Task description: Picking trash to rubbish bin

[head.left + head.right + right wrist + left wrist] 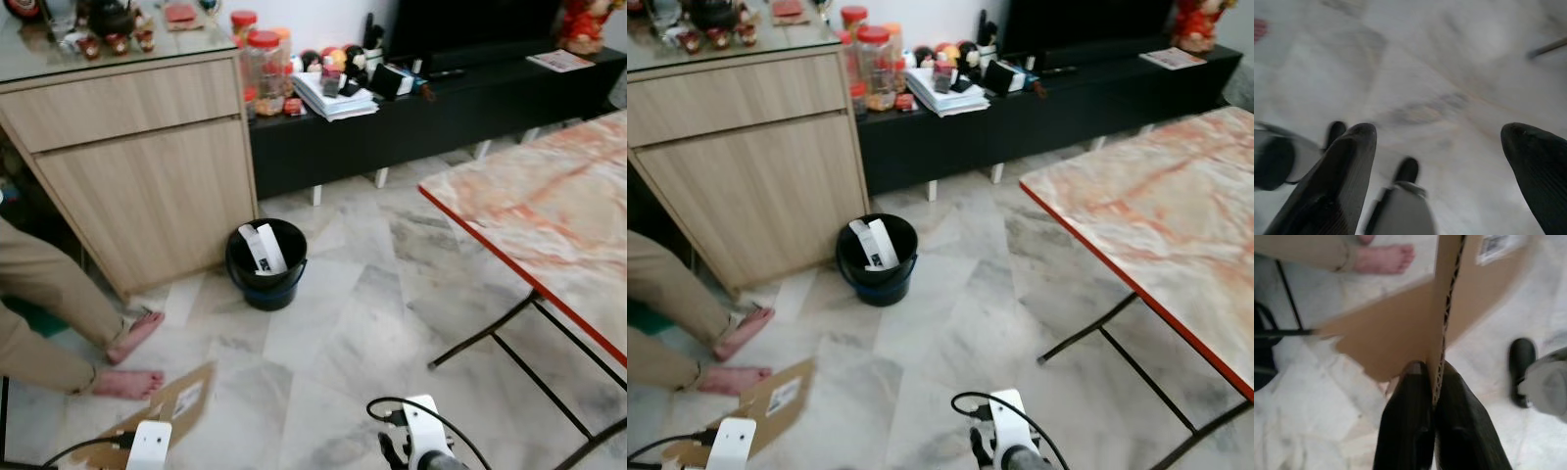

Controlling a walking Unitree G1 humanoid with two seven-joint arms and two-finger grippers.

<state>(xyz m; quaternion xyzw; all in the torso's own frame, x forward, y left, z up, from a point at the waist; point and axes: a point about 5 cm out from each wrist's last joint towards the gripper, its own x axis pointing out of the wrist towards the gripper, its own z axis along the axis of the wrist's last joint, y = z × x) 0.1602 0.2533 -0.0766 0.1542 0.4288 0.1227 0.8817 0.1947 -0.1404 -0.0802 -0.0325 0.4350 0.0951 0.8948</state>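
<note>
Your left hand [1434, 382] pinches the edge of the cardboard sheet [1400, 328] low over the floor, as its wrist view tells you, while the head view adds the black bin [265, 264] beside the cabinet [137, 166], and your right hand [1442, 147] is spread.

Bin [266, 266] between cabinet [137, 166] and table [549, 211]
</note>
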